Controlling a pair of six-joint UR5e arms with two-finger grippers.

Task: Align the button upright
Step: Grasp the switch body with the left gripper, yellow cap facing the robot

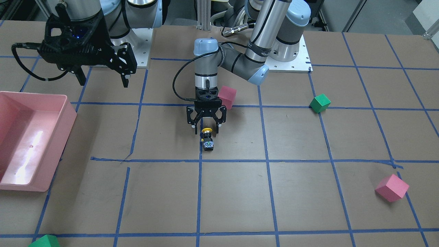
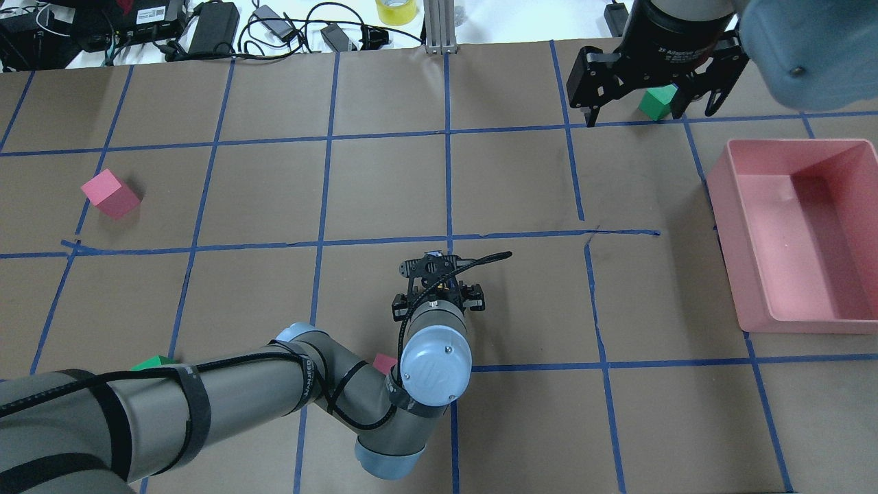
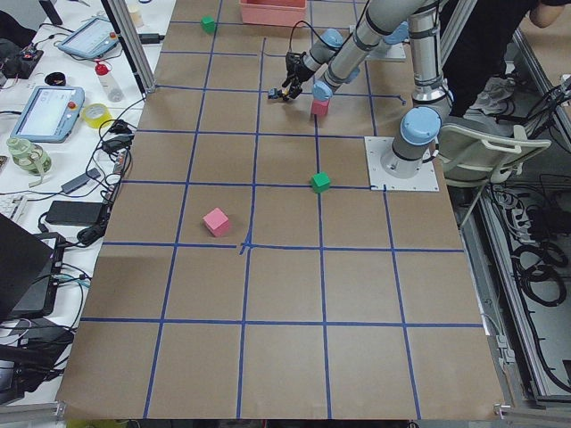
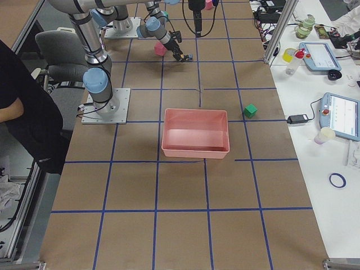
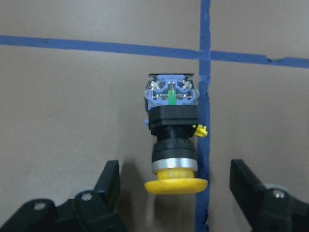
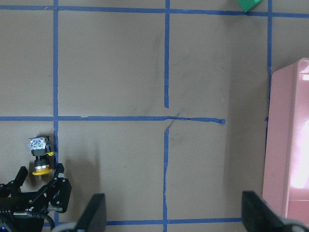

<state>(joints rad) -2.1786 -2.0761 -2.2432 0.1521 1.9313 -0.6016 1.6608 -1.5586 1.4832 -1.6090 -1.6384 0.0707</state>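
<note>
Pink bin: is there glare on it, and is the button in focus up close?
Front-facing view: a white glare streak runs across the floor of the pink bin. Left wrist view: the button is sharp and evenly lit.

Brown-paper table [image 3: 357,374], blue tape grid [image 1: 267,160]; white bench [image 4: 343,225] alongside; grey chair [image 4: 56,45].

1. left arm [image 2: 240,381]: grey tube links, light-blue joint caps [image 2: 435,363], black straps [image 2: 188,412], black cable [image 1: 173,84].
2. right arm [image 1: 80,7]: same silver-grey.
3. left hand [image 1: 205,129]: black skeletal linkage frame.
4. right hand [image 1: 103,81]: black ribbed housing, blue LED [image 1: 78,34] lit.
5. White base plate [image 1: 295,63], screws along edge.
</note>
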